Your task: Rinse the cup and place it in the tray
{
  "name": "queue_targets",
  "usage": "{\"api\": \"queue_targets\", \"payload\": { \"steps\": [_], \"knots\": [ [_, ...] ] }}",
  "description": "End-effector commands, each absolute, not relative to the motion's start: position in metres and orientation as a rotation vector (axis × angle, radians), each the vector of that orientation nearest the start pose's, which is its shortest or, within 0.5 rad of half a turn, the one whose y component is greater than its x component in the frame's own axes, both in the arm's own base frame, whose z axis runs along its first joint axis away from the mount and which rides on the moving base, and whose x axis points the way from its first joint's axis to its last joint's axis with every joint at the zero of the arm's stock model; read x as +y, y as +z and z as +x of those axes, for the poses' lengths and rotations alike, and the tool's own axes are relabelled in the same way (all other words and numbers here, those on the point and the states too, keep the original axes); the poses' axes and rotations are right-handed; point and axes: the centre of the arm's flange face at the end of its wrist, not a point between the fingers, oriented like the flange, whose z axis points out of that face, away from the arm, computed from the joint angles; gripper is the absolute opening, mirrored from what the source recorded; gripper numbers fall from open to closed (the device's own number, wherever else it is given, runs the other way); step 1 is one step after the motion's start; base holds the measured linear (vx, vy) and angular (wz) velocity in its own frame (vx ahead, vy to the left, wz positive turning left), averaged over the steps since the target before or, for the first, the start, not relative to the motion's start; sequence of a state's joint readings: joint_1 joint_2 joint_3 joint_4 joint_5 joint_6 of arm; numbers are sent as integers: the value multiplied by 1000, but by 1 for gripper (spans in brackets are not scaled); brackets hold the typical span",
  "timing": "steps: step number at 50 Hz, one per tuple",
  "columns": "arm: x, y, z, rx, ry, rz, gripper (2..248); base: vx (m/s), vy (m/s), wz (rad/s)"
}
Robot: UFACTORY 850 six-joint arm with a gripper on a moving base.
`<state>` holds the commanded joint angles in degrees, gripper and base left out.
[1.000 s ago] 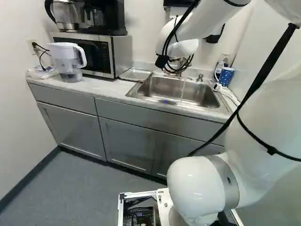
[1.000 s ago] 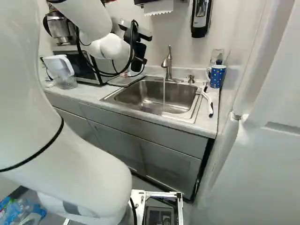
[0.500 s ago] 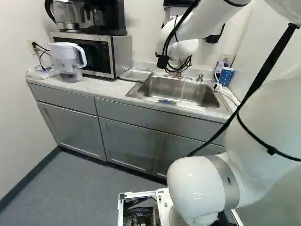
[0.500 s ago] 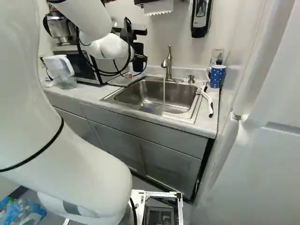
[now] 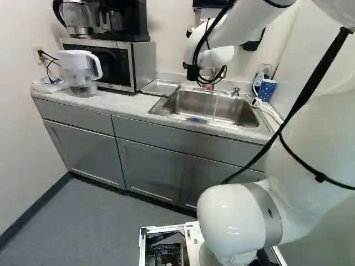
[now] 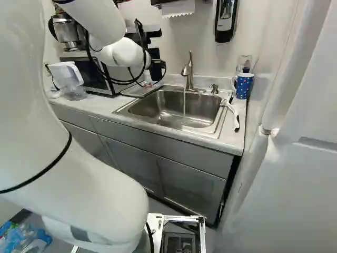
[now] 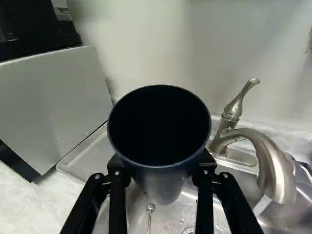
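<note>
My gripper (image 6: pixel 154 54) hangs left of the faucet in the right base view, above the counter's back. In the wrist view the gripper (image 7: pixel 161 183) is shut on a dark cup (image 7: pixel 163 168), one finger on each side. The cup's mouth faces the wrist camera; its inside looks black. The metal tray (image 5: pixel 160 87) lies flat between microwave and sink; in the wrist view part of the tray (image 7: pixel 90 153) shows beyond the cup. Water runs from the faucet (image 7: pixel 273 168) into the sink (image 6: pixel 163 108), apart from the cup.
The microwave (image 5: pixel 125 64) stands beside the tray, with a water pitcher (image 5: pixel 80 72) at its other side. A blue spotted mug (image 6: pixel 243 85) and a white-and-black brush (image 6: pixel 234 115) are on the counter right of the sink. A soap dispenser (image 6: pixel 226 18) hangs on the wall.
The gripper end has turned and shifted slightly left, away from the faucet in the right base view, with the cup held. The base has not moved, and the water keeps running.
</note>
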<state>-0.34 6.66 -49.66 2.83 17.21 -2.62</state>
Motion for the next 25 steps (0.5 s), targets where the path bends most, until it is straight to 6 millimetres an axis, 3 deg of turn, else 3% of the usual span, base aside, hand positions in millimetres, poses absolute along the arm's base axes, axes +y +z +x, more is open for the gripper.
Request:
{"api": "queue_targets", "payload": {
  "steps": [25],
  "knots": [
    [21,615,498,-41,-1867,-2506,126,0,0,0]
  ]
}}
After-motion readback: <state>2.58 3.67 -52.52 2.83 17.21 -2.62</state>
